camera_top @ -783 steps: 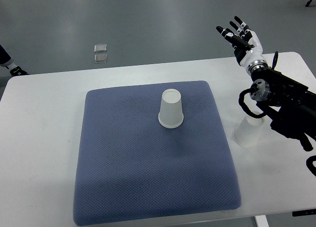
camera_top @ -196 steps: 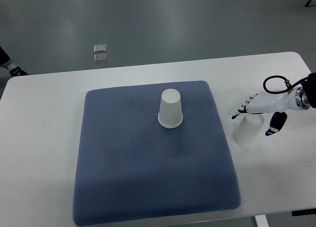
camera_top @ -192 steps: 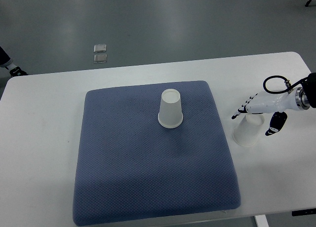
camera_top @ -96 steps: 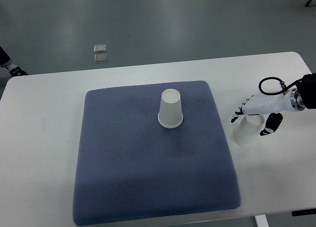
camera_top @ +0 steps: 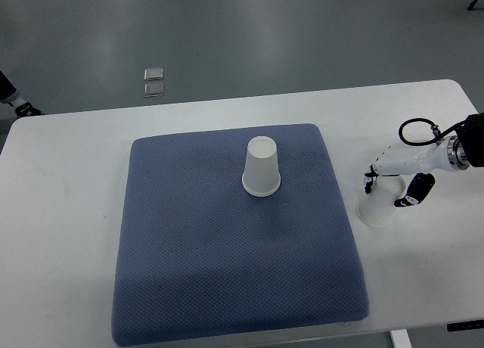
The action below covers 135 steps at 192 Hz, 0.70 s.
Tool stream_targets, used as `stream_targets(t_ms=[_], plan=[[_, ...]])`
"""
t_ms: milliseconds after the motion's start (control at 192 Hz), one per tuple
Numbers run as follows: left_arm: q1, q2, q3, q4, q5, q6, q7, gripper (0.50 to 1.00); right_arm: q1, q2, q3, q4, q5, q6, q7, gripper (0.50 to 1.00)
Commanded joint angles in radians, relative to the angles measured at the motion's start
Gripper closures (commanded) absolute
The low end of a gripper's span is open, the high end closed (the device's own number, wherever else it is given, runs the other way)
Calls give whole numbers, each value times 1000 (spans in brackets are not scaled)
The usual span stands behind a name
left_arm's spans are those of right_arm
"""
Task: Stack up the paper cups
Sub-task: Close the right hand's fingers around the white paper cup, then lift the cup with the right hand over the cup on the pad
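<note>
Gripping an upturned paper cup (camera_top: 379, 204) beside the mat (camera_top: 234, 234), right robot hand (camera_top: 396, 175).

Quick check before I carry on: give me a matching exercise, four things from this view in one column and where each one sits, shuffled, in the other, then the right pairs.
Things
1. upside-down white paper cup in the middle
2. upside-down white paper cup on the right
3. right hand, white with black fingertips
4. two small square plates

Places
A. on the grey floor beyond the table
B. on the blue-grey textured mat
C. closing over a cup from above
D. on the bare white table, just off the mat's right edge

Pairs: 1-B, 2-D, 3-C, 4-A
</note>
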Motion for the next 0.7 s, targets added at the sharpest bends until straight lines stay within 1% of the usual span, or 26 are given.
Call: stream_targets(t_ms=[0, 62, 109, 172, 427, 697], plan=[[0, 0, 0, 0, 0, 0, 0, 500, 0, 0, 0, 0, 0, 1, 0, 850], [0, 0, 0, 0, 0, 0, 0, 500, 0, 0, 0, 0, 0, 1, 0, 885], [0, 0, 0, 0, 0, 0, 0, 500, 0, 0, 0, 0, 0, 1, 0, 891], [0, 0, 0, 0, 0, 0, 0, 500, 3, 0, 0, 0, 0, 1, 0, 918], [0, 0, 0, 0, 0, 0, 0, 500, 18, 0, 3, 0, 1, 4, 2, 920], [0, 0, 0, 0, 0, 0, 0, 500, 101, -8, 3, 3, 9, 14, 3, 918]])
